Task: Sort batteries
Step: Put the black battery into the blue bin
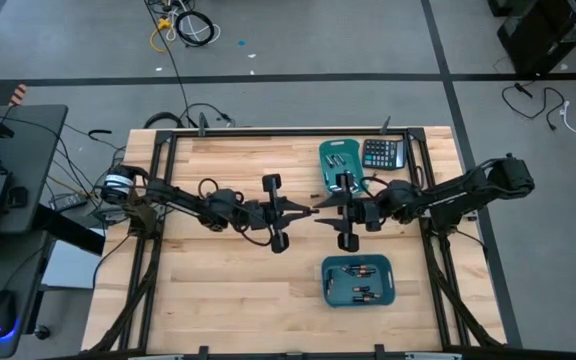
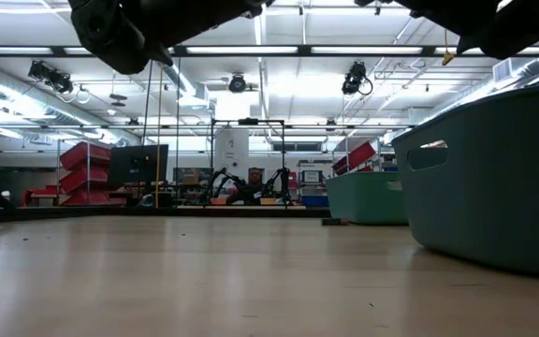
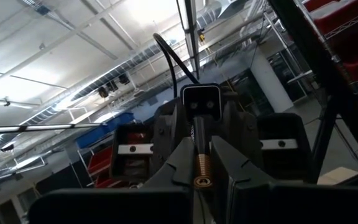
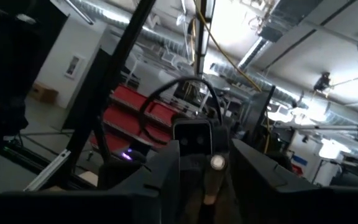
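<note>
We see a pale wooden table (image 1: 228, 300) of glued planks inside a black metal frame, and from above two dark jointed arms lie across its middle, meeting tip to tip. The left gripper (image 1: 308, 212) and the right gripper (image 1: 320, 212) point at each other there, raised off the wood, since the table-level view shows only dark arm shapes along its top edge. Two teal plastic bins with rounded corners come next: the far bin (image 1: 340, 160) beside a black calculator (image 1: 382, 153), and the near bin (image 1: 358, 281) toward the front edge. From the table level one bin (image 2: 494, 178) looms as a smooth curved wall with a slot handle, cut off at the side, and its contents are hidden. From above we make out small batteries (image 1: 360, 283) lying in the near bin, and a few more in the far one, too small to tell apart. The left wrist view shows a single battery (image 3: 201, 168), a slim cylinder with a coppery ribbed end, on which the left gripper (image 3: 201, 175) is pinched. In the right wrist view the right gripper (image 4: 205, 186) stands spread, with the battery's round pale end (image 4: 217, 162) between its fingers; whether they touch it we cannot tell.
</note>
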